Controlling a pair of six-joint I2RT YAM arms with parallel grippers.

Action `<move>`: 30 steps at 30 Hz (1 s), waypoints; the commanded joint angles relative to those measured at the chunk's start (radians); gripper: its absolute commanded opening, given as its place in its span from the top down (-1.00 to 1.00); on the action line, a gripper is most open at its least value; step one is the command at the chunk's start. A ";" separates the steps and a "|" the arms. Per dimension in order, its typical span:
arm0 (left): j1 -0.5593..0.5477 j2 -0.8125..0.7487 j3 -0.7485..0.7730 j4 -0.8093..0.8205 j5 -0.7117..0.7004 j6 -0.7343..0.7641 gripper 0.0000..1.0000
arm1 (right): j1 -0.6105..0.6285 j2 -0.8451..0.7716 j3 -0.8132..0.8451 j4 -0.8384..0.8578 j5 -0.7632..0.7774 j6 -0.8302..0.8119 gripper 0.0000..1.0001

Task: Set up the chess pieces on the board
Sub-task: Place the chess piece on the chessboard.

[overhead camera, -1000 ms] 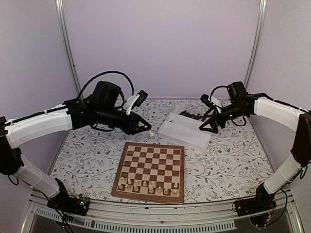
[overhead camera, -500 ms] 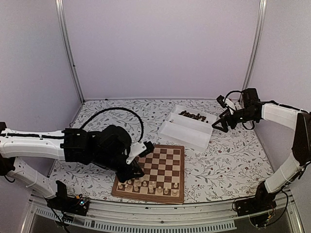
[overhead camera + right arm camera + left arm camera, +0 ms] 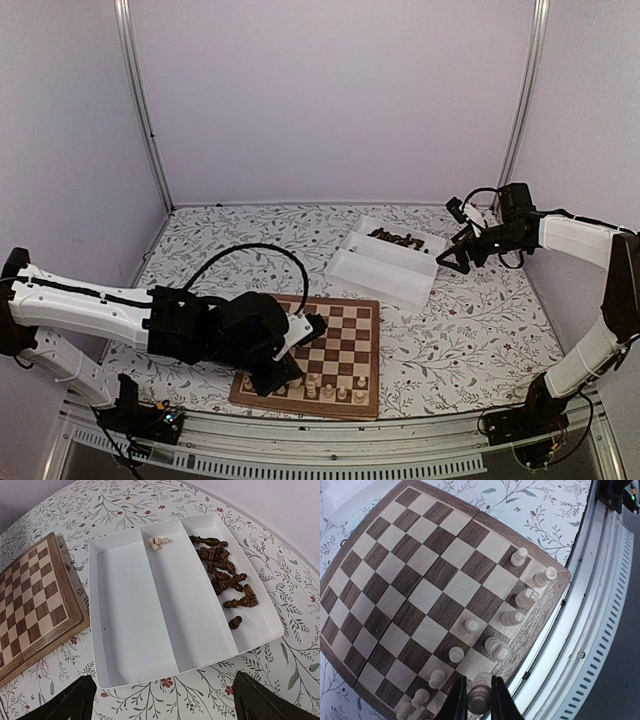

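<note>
The board lies near the front edge, with several pale chess pieces on its two near rows. My left gripper is low over the board's near left part. In the left wrist view it is shut on a pale chess piece held just above the near row, beside other pale pieces. My right gripper hovers open and empty off the tray's right end; its view looks down on the tray. Dark pieces lie in the tray's right compartment, two pale pieces in the middle one.
The white tray sits behind the board's far right corner, its rim close to the board's edge. A metal rail runs along the table's near edge. Walls enclose the flowered table.
My left arm has swung from beside the tray down to the board's near left rows, carrying the pale piece. My right gripper drew back to the right, then stayed still.
</note>
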 commanded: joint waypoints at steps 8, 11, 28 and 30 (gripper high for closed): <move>-0.037 0.066 -0.021 0.076 -0.022 -0.024 0.83 | 0.003 0.000 -0.010 0.013 -0.032 -0.009 -0.98; -0.039 0.073 -0.023 0.077 -0.022 -0.026 0.83 | 0.003 0.002 -0.010 0.012 -0.038 -0.010 -0.98; -0.041 0.101 -0.042 0.077 -0.043 -0.035 0.81 | 0.003 0.018 -0.005 -0.001 -0.058 -0.018 -0.98; -0.041 0.104 -0.045 0.081 -0.049 -0.036 0.79 | 0.003 0.020 -0.004 -0.003 -0.060 -0.019 -0.98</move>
